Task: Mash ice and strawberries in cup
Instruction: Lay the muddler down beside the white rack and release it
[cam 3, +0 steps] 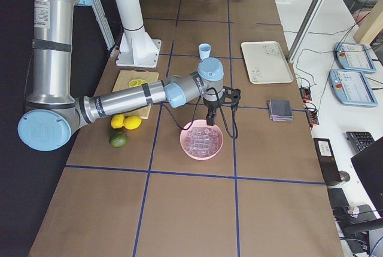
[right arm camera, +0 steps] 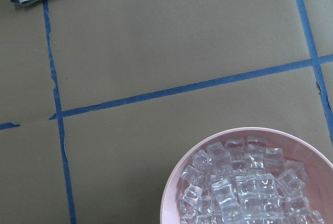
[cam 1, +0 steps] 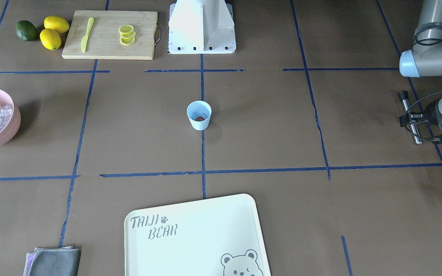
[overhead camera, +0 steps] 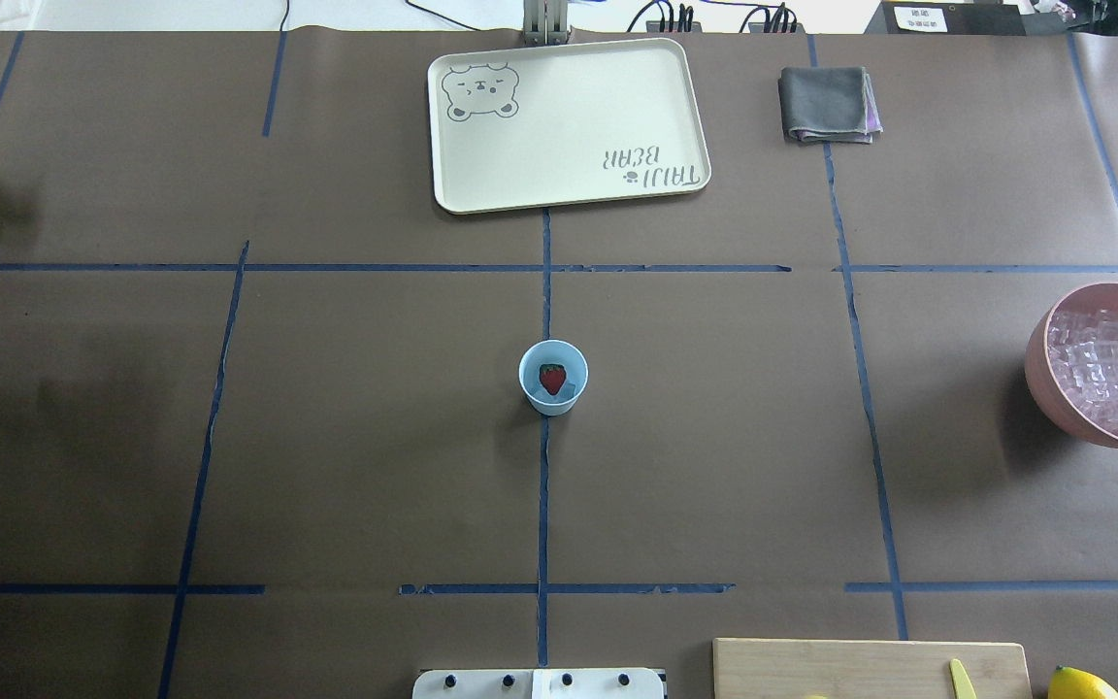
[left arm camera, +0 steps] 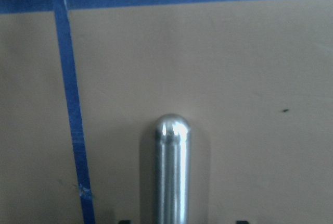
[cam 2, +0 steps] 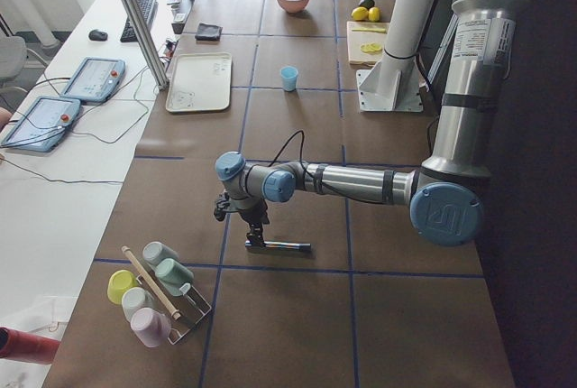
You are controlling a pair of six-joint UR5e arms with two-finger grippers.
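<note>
— What do we have nearest, at the table's left end?
— Our left gripper (cam 2: pixel 254 233) is low over a steel rod (cam 2: pixel 281 246) that lies flat on the paper. In the wrist view we see the rod's round end between two dark fingertips, with paper showing on either side of it, so the jaws look spread and not touching it. A rack (cam 2: pixel 158 298) stands near, toward the table's end.
— And the cup?
— The cup (cam 1: pixel 199 124) stands upright mid-table on a blue tape line, well apart from that gripper. We see the berry (overhead camera: pixel 552 379) inside it, on pale ice (overhead camera: pixel 571 389).
— The other arm?
— Our right gripper (cam 3: pixel 209 118) hangs over the pink bowl (overhead camera: pixel 1039 383), which is heaped with more cubes, also well apart from the cup. We cannot tell how its jaws stand, as its wrist view shows no fingers.
— What room do we have around the cup?
— Bare paper on every side. The board (cam 1: pixel 109 50) lies by the robot's base, toward the bowl. Beyond the cup the tray (overhead camera: pixel 569 146) lies at the far edge, with a folded cloth (overhead camera: pixel 826 102) near it on the bowl's side
</note>
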